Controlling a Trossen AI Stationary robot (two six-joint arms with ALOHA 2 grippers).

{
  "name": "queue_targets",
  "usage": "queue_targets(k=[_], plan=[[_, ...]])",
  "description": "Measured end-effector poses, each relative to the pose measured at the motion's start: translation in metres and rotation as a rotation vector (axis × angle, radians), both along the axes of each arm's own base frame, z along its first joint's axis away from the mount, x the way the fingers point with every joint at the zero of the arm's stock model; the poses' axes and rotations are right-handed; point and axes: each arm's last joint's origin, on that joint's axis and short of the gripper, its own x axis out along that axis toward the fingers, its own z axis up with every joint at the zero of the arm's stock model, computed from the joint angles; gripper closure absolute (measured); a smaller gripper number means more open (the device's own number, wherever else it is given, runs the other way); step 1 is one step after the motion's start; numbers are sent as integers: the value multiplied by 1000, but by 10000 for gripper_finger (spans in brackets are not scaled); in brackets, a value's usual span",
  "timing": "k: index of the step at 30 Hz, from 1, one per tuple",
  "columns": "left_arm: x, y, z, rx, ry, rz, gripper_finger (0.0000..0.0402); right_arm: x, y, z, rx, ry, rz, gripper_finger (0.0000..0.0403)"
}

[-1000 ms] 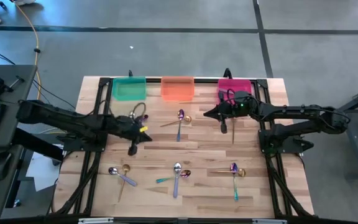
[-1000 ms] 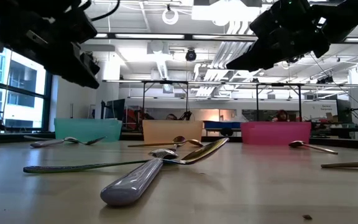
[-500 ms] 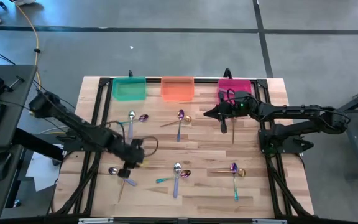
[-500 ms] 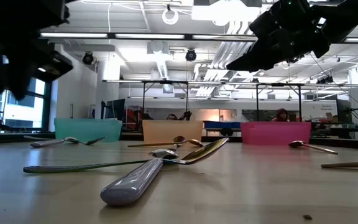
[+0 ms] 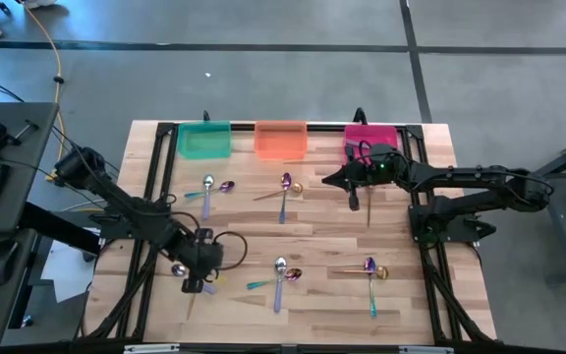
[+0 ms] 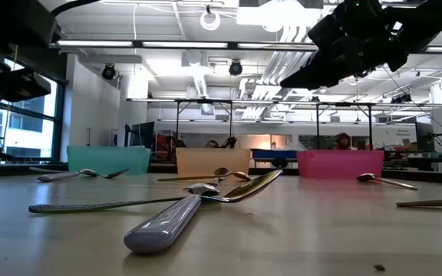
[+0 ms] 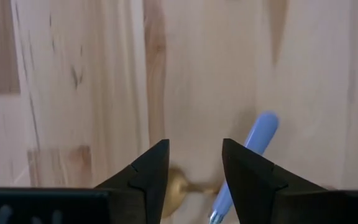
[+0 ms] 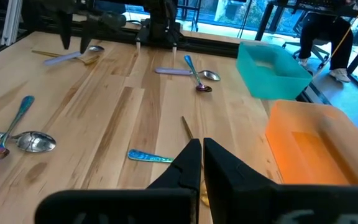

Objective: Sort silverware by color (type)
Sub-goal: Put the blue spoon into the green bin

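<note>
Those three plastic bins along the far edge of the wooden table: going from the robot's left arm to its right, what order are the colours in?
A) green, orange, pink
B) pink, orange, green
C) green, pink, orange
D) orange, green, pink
A: the high view shows the green plastic bin nearest the left arm, the orange plastic bin in the middle, and the pink plastic bin by the right arm.

Glossy metal spoons, pale wood-grain table, seemingly plastic bins

Grey floor with dark seams; ceiling strip lights; window at left.
</note>
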Motion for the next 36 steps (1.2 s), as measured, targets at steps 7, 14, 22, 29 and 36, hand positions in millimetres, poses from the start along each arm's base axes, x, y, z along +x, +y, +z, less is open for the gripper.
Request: queue_targets(k=[7, 14, 22, 29, 36], plan=[[4, 3, 1, 11, -33, 11, 261, -1, 0, -2, 14, 19, -2, 401], [35, 11, 3, -80, -200, 111, 263, 0, 1, -2, -4, 25, -44, 401], [74, 15, -17, -63, -278, 100, 263, 3, 10, -2, -38, 32, -54, 401], [113, 1, -24, 9, -289, 66, 263, 5, 17, -1, -47, 23, -24, 401], [142, -11, -33, 35, -289, 47, 263, 6, 21, 0, -50, 14, -7, 401]])
